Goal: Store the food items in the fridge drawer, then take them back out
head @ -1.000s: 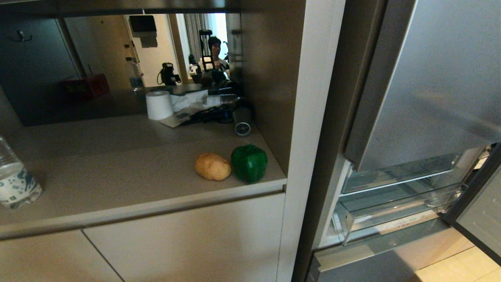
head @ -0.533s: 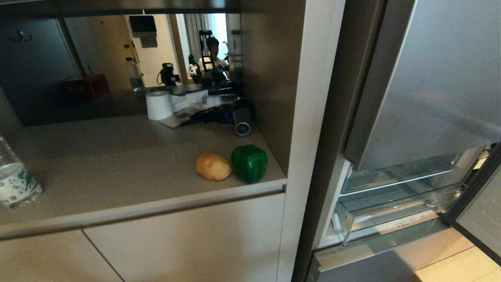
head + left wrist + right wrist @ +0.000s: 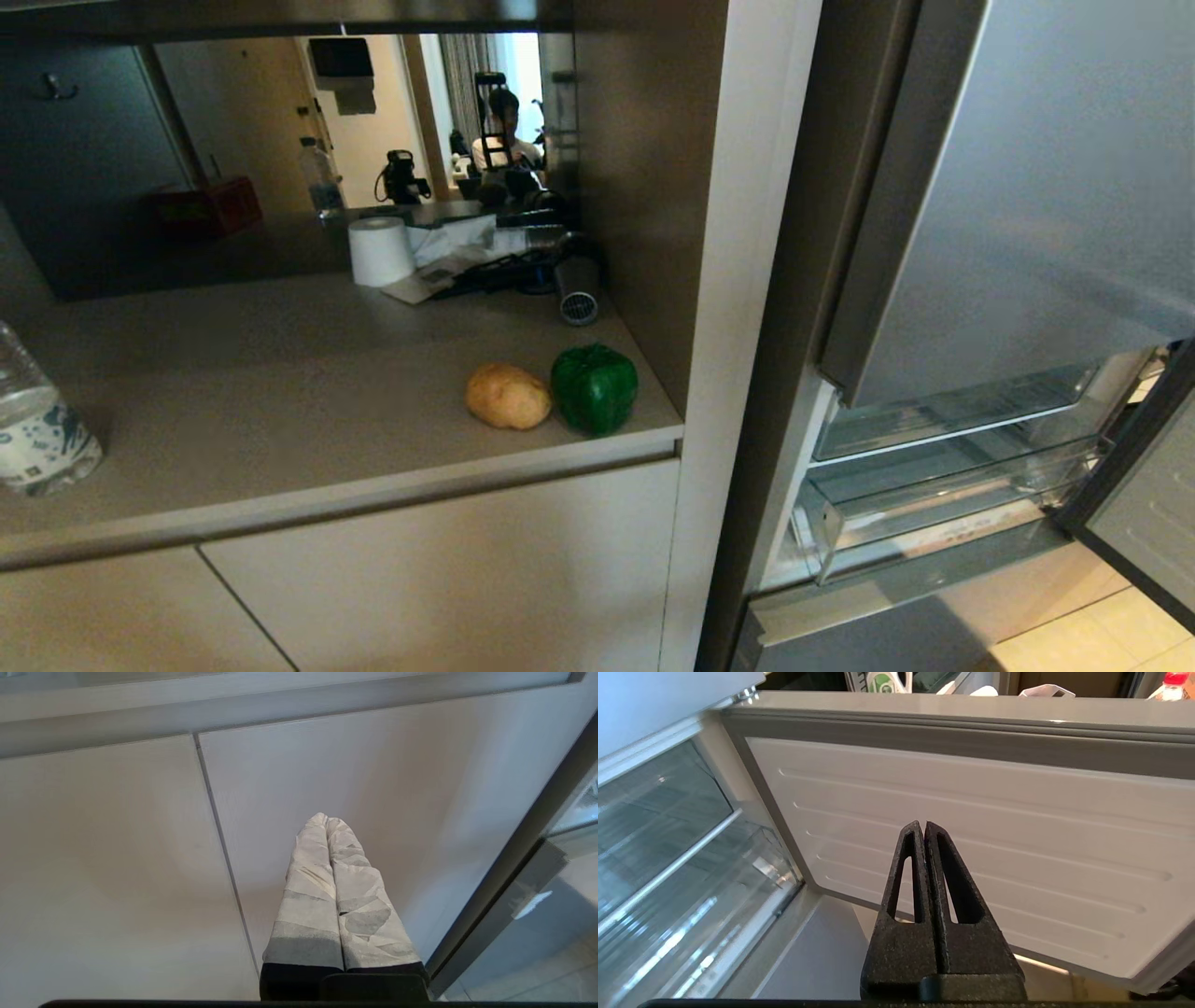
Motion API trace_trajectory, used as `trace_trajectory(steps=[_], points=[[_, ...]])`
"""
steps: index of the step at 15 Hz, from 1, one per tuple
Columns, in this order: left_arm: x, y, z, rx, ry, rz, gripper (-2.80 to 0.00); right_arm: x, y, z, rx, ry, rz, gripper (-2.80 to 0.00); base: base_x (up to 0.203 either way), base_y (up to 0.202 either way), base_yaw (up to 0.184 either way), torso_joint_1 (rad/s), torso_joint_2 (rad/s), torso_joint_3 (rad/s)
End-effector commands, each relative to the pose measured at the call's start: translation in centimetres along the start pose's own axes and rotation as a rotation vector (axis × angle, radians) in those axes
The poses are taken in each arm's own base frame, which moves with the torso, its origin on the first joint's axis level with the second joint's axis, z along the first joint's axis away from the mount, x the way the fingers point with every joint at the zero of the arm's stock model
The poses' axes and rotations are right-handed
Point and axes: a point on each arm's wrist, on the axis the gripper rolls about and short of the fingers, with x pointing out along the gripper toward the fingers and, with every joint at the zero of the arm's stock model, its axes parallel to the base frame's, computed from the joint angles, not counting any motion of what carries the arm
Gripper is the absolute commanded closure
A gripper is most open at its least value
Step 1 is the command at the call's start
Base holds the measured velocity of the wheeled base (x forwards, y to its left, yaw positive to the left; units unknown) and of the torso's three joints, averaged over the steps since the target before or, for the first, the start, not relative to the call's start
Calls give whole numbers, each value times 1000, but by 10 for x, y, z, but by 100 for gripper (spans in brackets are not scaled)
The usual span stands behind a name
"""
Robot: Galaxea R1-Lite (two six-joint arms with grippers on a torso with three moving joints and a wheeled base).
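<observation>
At the far left of the grey-beige tabletop (image 3: 233,392) stands a clear plastic water bottle (image 3: 37,434) with a blue-and-white label. Further back, a white paper roll (image 3: 380,250) sits in front of the mirrored back panel, with a dark tangle of cables and a grey cylinder beside it. Near the tabletop's front right corner lies the lumpy tan-yellow potato (image 3: 508,397), and the glossy dark green bell pepper (image 3: 594,387) sits just beside it on its right, the two touching or nearly so. Below the tabletop, the left hand (image 3: 326,821), its fingers wrapped in pale tape, hangs before the beige cabinet doors (image 3: 117,858) with its fingers pressed together, holding nothing. To the right, the tall silver fridge (image 3: 1027,187) has its lower door open, showing the clear plastic fridge drawer (image 3: 934,509) with nothing in it. The black right hand (image 3: 923,824) faces the white ribbed inside of the open fridge door (image 3: 994,826), fingers closed tight and empty.
</observation>
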Motion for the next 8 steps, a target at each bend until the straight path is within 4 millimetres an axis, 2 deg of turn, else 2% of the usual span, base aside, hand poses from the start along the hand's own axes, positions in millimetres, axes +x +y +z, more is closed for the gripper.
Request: trace_trajectory(steps=[1, 8], points=[[0, 0, 0, 0, 1, 0, 0, -3, 2, -1, -5, -11, 4, 0, 7, 5, -75, 2, 4, 7], [0, 0, 0, 0, 1, 0, 0, -1, -3, -2, 5, -4, -16, 0, 2, 6, -171, 0, 2, 1]])
